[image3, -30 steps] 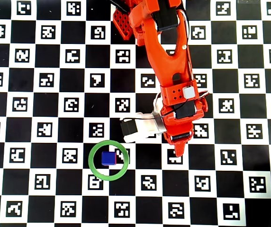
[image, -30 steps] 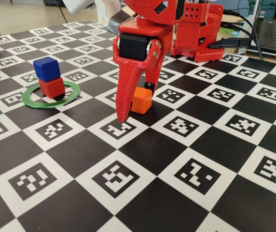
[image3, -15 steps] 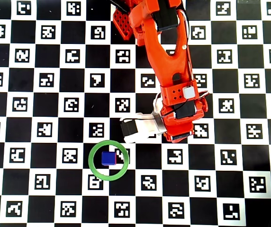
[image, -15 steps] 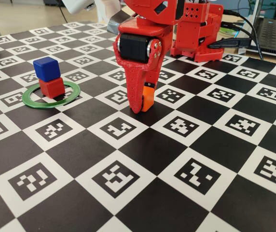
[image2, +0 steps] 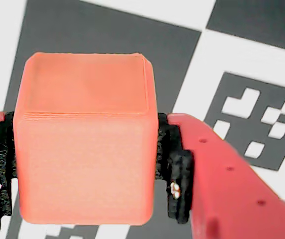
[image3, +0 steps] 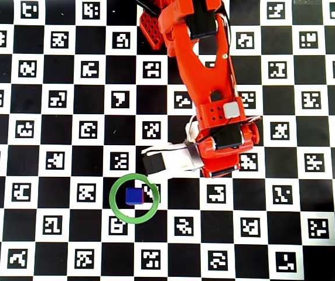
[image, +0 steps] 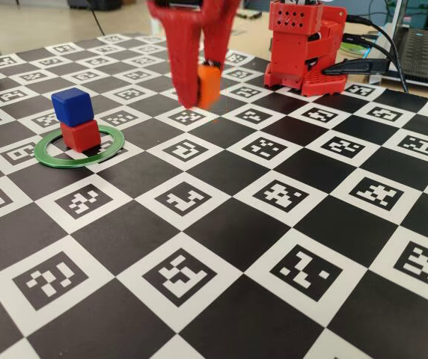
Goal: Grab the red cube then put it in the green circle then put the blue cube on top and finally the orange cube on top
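The arm (image3: pixel 205 82) reaches forward, its fingers (image: pixel 186 67) pointing down, raised clear of the board and closed.

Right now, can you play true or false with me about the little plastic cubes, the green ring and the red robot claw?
1. The small dark blue plastic cube sits on top of the small red plastic cube. True.
2. The small bright orange plastic cube rests on the checkered board. False: in the fixed view it hangs above the board, clamped in the red gripper.
3. The red cube stands inside the thin flat green ring. True.
4. The gripper is open and empty. False: the wrist view shows its black pads pressed against both sides of the orange cube.
5. All three cubes are stacked. False: only two are stacked so far.
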Controlling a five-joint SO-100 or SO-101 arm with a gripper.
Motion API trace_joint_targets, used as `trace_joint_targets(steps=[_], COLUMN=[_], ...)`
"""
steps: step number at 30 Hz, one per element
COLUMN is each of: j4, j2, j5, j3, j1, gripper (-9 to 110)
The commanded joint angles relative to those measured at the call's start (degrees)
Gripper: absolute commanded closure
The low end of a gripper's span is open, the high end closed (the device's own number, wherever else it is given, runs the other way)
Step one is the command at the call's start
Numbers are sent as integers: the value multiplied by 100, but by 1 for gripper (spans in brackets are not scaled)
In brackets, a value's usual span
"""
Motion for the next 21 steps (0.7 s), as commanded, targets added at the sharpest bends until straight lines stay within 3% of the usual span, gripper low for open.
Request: trace_joint_targets(steps=[1, 21], j4=[360, 1195], j2=[-9, -1898], j5=[-185, -325], j3=[-1020, -3867], j1=[457, 1714], gripper=[89, 89])
